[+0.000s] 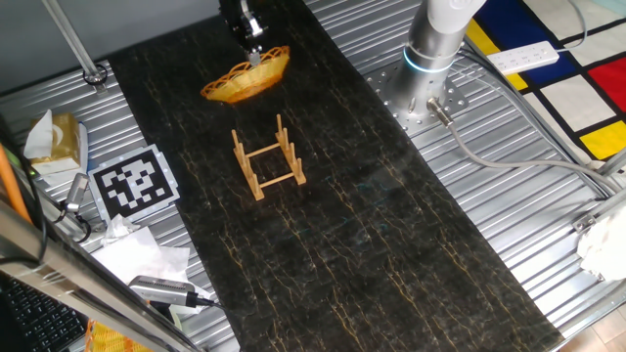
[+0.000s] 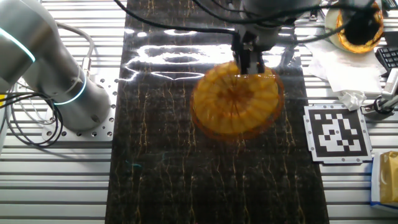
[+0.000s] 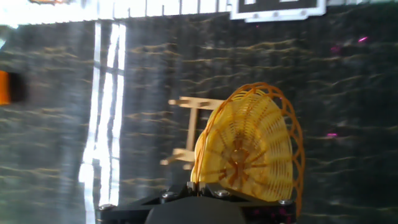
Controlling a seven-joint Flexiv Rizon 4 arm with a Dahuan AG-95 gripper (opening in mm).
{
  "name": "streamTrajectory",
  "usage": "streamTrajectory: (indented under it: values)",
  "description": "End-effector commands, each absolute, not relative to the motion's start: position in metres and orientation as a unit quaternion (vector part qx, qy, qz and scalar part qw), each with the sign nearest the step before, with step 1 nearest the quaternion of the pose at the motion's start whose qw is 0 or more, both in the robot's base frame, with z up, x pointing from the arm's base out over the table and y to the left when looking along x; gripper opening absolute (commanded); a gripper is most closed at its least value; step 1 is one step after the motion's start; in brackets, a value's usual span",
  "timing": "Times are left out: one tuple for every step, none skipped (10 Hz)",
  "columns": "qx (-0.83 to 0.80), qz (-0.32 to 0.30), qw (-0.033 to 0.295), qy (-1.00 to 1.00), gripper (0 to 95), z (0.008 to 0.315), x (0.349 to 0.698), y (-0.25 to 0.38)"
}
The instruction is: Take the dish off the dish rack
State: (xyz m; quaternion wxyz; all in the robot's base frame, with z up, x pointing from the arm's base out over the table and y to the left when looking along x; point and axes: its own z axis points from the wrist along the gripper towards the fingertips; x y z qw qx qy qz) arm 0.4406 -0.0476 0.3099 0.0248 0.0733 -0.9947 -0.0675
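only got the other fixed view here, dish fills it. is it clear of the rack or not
Observer: Yes. In one fixed view the wicker dish hangs from the gripper, apart from the wooden dish rack.
Operator: anything left in the rack
Observer: No, its pegs stand bare on the dark tabletop.
Operator: where's the grip on the dish
Observer: On the rim: the hand view shows the dish's edge running down between the fingers, with the rack behind it.
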Motion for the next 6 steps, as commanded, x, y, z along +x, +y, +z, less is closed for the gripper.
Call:
streamTrajectory:
  values:
    - [0.125, 0.014, 0.033, -0.991, 0.0, 0.277, 0.445, -0.078]
    - [0.129, 0.018, 0.033, -0.991, 0.0, 0.267, 0.447, -0.087]
    - [0.138, 0.027, 0.031, -0.990, 0.0, 0.259, 0.451, -0.095]
    - [0.142, 0.031, 0.029, -0.989, 0.0, 0.255, 0.452, -0.099]
    - [0.147, 0.045, 0.024, -0.988, 0.0, 0.242, 0.458, -0.111]
    - [0.148, 0.047, 0.020, -0.988, 0.0, 0.236, 0.461, -0.116]
